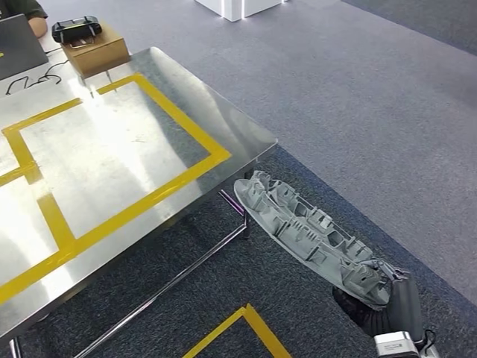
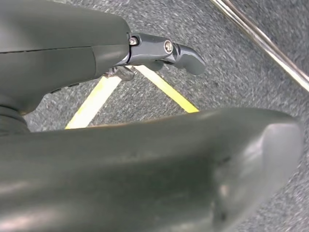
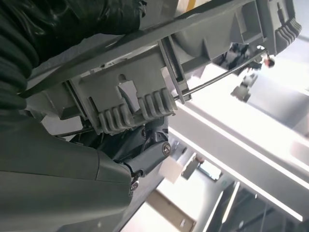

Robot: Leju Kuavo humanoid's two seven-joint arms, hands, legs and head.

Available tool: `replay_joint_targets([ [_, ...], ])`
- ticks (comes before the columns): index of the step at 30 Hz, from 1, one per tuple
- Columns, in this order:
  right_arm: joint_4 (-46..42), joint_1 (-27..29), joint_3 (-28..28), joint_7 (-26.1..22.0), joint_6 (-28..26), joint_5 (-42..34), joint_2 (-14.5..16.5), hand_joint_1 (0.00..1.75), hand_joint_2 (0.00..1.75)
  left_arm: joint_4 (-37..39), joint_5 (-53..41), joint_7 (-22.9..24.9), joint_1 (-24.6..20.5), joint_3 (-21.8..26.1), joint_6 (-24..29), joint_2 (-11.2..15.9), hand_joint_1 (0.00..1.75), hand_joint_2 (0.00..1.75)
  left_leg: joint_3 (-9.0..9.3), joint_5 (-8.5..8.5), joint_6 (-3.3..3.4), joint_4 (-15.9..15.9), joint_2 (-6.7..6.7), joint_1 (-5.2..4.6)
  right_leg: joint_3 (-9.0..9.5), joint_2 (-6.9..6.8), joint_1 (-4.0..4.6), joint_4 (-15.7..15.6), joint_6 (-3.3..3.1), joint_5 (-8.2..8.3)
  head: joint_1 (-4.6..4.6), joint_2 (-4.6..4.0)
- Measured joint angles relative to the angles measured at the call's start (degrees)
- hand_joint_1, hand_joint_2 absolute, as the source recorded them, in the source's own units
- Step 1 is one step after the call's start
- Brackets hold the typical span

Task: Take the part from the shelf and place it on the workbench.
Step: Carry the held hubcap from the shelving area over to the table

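Note:
The part (image 1: pixel 306 227) is a long grey moulded plastic piece with ribs and clips. My right hand (image 1: pixel 388 302) holds it by its near end, low at the right of the head view. Its far tip points toward the corner of the steel workbench (image 1: pixel 168 112) but stays off it, above the carpet. In the right wrist view the part (image 3: pixel 153 72) lies across my right hand (image 3: pixel 73 169), gripped by the fingers. My left hand (image 2: pixel 109 159) hangs over the carpet with its fingers (image 2: pixel 164 50) stretched out and nothing in them.
The workbench top carries yellow tape lines (image 1: pixel 185 175) marking rectangles. A cardboard box (image 1: pixel 95 51) with a black device (image 1: pixel 76 30) on it sits at the far corner, beside a laptop (image 1: pixel 19 45) and a person's hand (image 1: pixel 38 26). Yellow tape (image 1: pixel 247 324) marks the carpet below.

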Motion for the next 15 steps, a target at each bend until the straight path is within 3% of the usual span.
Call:
replay_joint_targets([
  [2, 0.9, -1.4, 0.4, 0.3, 0.6, 0.4, -0.5, 1.75, 1.75, 0.0, 0.1, 0.0, -0.1, 0.0, -0.1, -0.1, 0.00, 0.00, 0.13, -0.23, -0.29, 0.2, -1.26, 0.08, 2.85, 1.18, -0.13, -7.1, -0.18, 4.34, 0.01, 0.00],
  [3, 1.3, -2.4, 0.7, 0.4, 0.9, 0.7, -0.8, 1.75, 1.75, 0.0, 0.2, 0.0, -0.2, -0.1, -0.1, -0.1, 0.00, 0.00, -0.01, -0.41, -0.53, 0.6, -1.81, 0.05, 4.59, 2.17, -0.24, -10.7, -0.29, 5.71, 0.03, 0.00],
  [5, 2.3, -4.9, 1.5, 0.8, 1.4, 1.4, -1.4, 1.75, 1.75, 0.0, 0.3, 0.0, -0.3, -0.1, -0.1, -0.1, 0.00, 0.00, -0.58, -0.45, -1.20, 1.0, -2.74, 0.12, 6.31, 3.56, -0.26, -14.1, -0.56, 6.32, 0.02, 0.01],
  [7, 3.5, -7.7, 2.6, 1.6, 1.9, 2.1, -1.9, 1.75, 1.75, 0.0, 0.3, 0.0, -0.3, -0.2, -0.2, -0.1, 0.00, 0.00, -1.00, -0.27, -1.83, 1.0, -3.56, 0.26, 6.40, 2.94, -0.21, -14.3, -0.97, 6.33, -0.01, 0.01],
  [8, 4.0, -9.0, 3.1, 2.0, 2.0, 2.4, -2.2, 1.75, 1.75, 0.0, 0.3, 0.0, -0.3, -0.3, -0.2, -0.1, 0.00, 0.00, -1.15, -0.45, -2.11, 1.3, -3.32, 0.24, 6.51, 2.43, -0.29, -14.5, -1.27, 6.39, -0.05, 0.01],
  [10, 4.8, -11.1, 3.9, 2.3, 2.2, 2.8, -2.5, 1.75, 1.75, 0.1, 0.3, 0.0, -0.4, -0.4, -0.2, -0.1, 0.00, 0.00, -2.61, -2.29, -2.68, 4.5, -1.40, 0.18, 6.88, 1.16, -0.45, -14.8, -1.92, 6.39, -0.51, 0.00],
  [11, 5.2, -12.0, 4.3, 2.4, 2.1, 3.1, -2.7, 1.75, 1.75, 0.1, 0.3, 0.0, -0.5, -0.4, -0.2, -0.1, 0.00, 0.00, -4.22, -3.88, -2.97, 7.9, -0.08, 0.21, 7.02, 0.49, -0.34, -14.9, -2.18, 6.30, -0.76, 0.00],
  [13, 6.3, -14.4, 5.6, 3.0, 2.0, 4.1, -3.1, 1.75, 1.75, 0.1, 0.3, 0.0, -0.6, -0.5, -0.3, 0.0, 0.00, 0.00, -8.01, -6.58, -3.36, 15.2, 1.11, 0.42, 7.10, -0.74, -0.16, -14.9, -2.45, 6.14, -1.00, 0.01],
  [14, 7.0, -16.1, 6.4, 3.6, 1.9, 4.8, -3.3, 1.75, 1.75, 0.1, 0.4, 0.0, -0.6, -0.6, -0.4, 0.1, 0.00, 0.00, -9.06, -6.63, -3.45, 17.0, 1.26, 0.50, 7.14, -1.27, -0.10, -14.9, -2.49, 6.08, -1.03, 0.01],
  [15, 7.7, -17.9, 7.3, 4.4, 1.7, 5.5, -3.5, 1.75, 1.75, 0.1, 0.4, 0.0, -0.6, -0.8, -0.5, 0.1, 0.00, 0.00, -9.03, -5.54, -3.45, 16.5, 1.32, 0.54, 7.22, -1.74, -0.05, -14.9, -2.50, 6.02, -1.06, 0.01],
])
